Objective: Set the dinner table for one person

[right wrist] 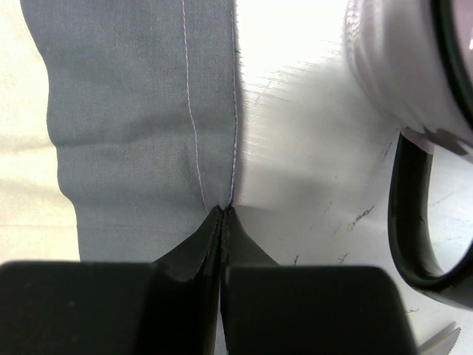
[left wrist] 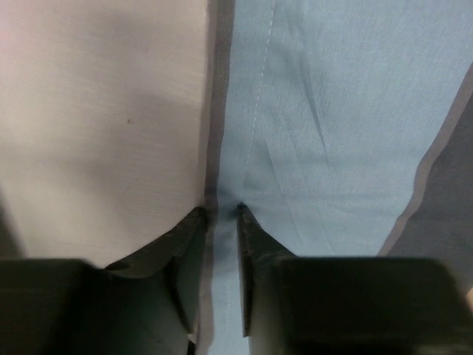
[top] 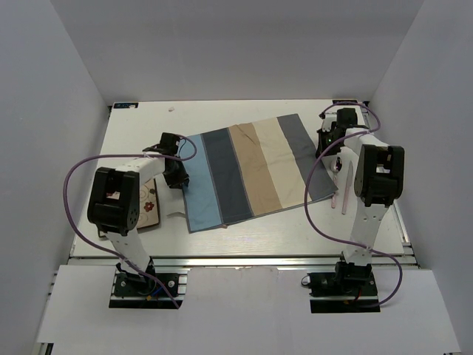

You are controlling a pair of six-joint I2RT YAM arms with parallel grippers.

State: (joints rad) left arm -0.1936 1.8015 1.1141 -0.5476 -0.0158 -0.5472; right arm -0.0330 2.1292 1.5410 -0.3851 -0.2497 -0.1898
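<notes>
The left arm reached toward the frame's left centre, its gripper (left wrist: pixel 219 211) pointed down, jaws nearly closed with a thin gap. The right arm stretched to the upper right, its gripper (right wrist: pixel 223 211) lowered, jaws pressed fully together.

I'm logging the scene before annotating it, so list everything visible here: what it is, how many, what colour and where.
dinner table: one, off-white, under everything, metal rail along its near edge.
placemat: one, striped blue, dark grey, tan, cream and grey, mid-table, lying askew.
plate: one, cream with a red pattern, left of the placemat, partly hidden by the left arm.
mug: one, pale body with a black handle, right of the placemat's grey edge.
cutlery: pale pieces, count unclear, right of the placemat by the right arm.
left gripper: one, black, closing on the placemat's blue edge.
right gripper: one, black, pinching the placemat's grey edge.
</notes>
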